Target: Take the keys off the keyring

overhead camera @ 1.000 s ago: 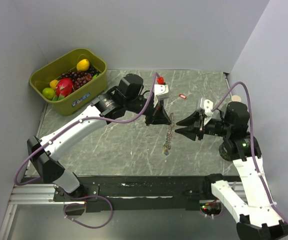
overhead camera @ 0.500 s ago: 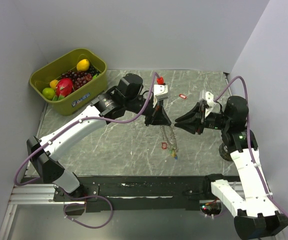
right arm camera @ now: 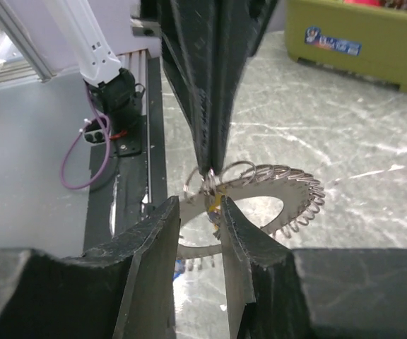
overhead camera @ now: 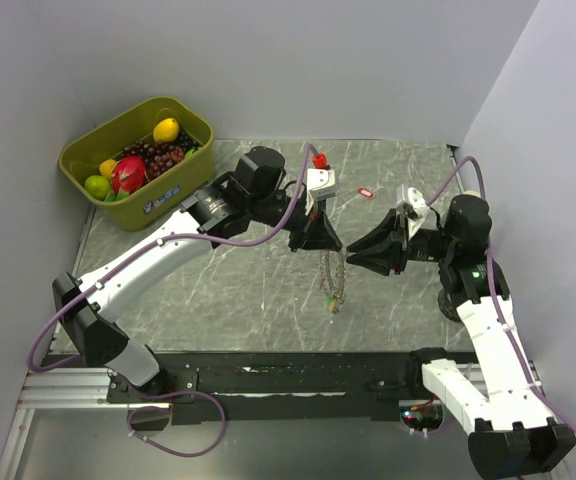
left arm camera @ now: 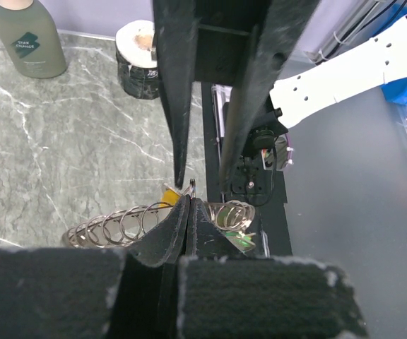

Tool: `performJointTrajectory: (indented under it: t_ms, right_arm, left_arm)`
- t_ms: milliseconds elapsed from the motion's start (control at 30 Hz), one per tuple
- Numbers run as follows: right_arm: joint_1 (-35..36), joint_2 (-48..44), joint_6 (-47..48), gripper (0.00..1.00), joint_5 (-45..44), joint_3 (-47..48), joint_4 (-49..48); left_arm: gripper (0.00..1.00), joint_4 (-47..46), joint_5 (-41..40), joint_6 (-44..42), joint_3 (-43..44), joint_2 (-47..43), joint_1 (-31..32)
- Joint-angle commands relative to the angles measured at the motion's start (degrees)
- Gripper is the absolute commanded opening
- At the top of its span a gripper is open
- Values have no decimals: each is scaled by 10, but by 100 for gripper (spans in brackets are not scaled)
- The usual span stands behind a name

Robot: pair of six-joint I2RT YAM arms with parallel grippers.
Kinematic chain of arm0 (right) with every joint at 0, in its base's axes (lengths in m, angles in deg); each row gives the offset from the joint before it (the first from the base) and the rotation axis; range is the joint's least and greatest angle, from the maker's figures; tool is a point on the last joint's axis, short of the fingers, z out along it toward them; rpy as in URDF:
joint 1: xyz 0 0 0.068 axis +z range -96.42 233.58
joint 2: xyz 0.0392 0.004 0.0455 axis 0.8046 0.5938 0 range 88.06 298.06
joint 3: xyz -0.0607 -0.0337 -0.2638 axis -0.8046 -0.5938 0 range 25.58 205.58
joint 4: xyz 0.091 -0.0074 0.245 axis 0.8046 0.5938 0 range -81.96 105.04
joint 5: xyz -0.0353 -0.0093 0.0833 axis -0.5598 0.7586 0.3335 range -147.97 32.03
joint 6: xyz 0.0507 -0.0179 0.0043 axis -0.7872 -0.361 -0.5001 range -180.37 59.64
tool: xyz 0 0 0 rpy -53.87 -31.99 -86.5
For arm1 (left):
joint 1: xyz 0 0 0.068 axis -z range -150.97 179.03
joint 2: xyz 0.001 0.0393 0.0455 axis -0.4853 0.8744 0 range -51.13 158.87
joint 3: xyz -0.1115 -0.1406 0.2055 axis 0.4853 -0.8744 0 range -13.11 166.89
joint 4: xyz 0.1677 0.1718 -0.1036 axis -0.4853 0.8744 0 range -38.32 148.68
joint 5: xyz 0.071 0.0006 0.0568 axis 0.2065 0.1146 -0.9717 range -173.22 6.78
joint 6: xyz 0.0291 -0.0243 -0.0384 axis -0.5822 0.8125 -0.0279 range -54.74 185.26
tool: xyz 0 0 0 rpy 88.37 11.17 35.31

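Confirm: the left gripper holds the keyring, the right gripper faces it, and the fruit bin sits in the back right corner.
Wrong corner: the top view shows the fruit bin in the back left corner. The rest stands: the left gripper holds the keyring, and the right gripper faces it.

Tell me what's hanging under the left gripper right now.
The keyring dangles from the shut left gripper, with small keys bunched at its bottom. The keys overlap, so how many there are cannot be told.
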Motion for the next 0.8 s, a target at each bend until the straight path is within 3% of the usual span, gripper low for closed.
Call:
performJointTrajectory:
  t_ms: [0,267,567,667,767]
  right_arm:
    - [-3,1,-38,36,6,-7,-56]
    - [-3,2,-60,31,19,-15,-78]
    - [-3,0,-65,12,25,-19,-89]
    - [-2,-2,-64,0,27,-24,-93]
    - [-2,0,-73,0,35,-27,-96]
  left_arm:
    - [1,-34,29,10,26,-25,-2]
    - [1,-33,31,9,28,-20,-2]
    - [1,-34,31,12,31,-15,-2]
    - [1,-33,32,13,35,-13,-2]
    - [1,-33,32,13,39,-11,-3]
